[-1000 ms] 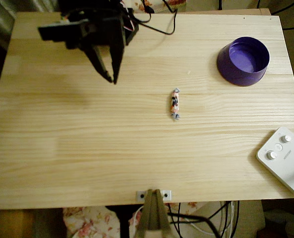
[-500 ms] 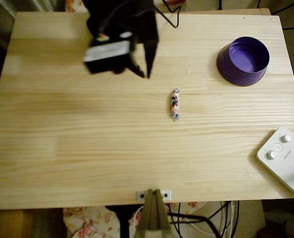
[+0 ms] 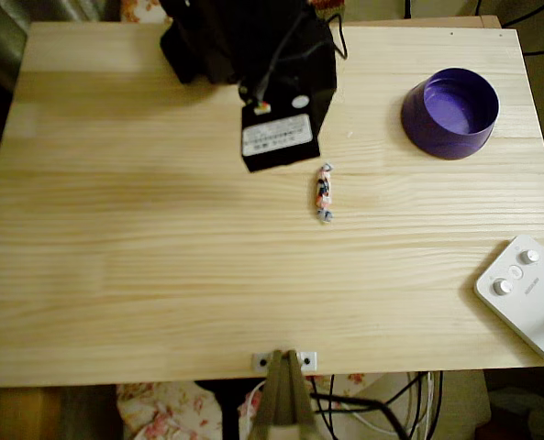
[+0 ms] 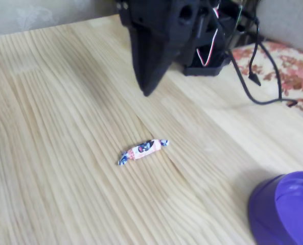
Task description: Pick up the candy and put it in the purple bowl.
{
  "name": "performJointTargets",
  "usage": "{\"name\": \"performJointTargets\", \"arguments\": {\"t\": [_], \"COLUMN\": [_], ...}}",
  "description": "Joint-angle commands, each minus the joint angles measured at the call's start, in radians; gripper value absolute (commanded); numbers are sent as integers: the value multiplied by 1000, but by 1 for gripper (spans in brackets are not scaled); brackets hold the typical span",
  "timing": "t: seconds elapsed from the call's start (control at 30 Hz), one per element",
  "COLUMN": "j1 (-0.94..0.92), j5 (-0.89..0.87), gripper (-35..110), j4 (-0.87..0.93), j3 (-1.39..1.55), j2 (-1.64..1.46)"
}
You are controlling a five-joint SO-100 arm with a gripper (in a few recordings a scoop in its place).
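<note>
Candy [image 3: 323, 192] lies flat on the desk [image 3: 161, 275], free and untouched, just below and ahead of your jaws [image 4: 147, 89], which hang above it empty and look pressed together at the tip, so open them before you drop. Purple bowl [image 3: 450, 112] sits well off to the side of the jaws, upright and empty, ready to receive the candy.
</note>
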State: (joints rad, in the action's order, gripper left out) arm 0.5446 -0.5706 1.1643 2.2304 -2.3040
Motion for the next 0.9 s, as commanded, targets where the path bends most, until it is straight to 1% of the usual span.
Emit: {"name": "performJointTargets", "arguments": {"t": [0.0,0.17,0.4,0.87], "j1": [38,78,80,138], "j5": [-69,-140,-215,-348], "gripper": [0,0,0,0], "j4": [8,-5,23,-18], "j3": [-35,-40,-15,6], "j2": [-91,-61,-25,60]}}
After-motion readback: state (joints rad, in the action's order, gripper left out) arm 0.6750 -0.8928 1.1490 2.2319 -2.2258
